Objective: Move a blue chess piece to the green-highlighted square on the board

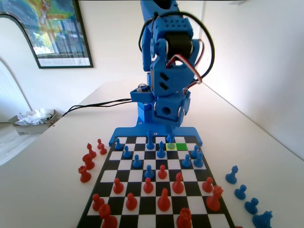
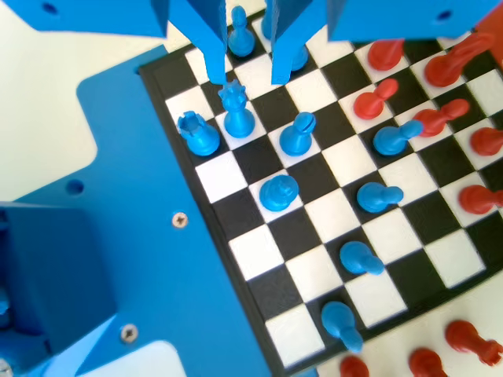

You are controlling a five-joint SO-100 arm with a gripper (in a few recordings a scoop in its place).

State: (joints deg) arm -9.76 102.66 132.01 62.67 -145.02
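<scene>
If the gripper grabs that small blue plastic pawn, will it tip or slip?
The small blue plastic pawn looks rigid and probably light. Its flared round base should keep it standing, but a push near the narrow rounded top might topple it. The smooth plastic may slip between the gripper jaws.

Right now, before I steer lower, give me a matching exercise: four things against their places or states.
1 gripper
2 green-highlighted square
3 spare red pieces
4 spare blue pieces

A on the table, left of the board, fixed view
B nearly shut, over the crowned blue piece
C on the table, right of the board
D bare, far rows

Pairs: 1-B, 2-D, 3-A, 4-C
</scene>
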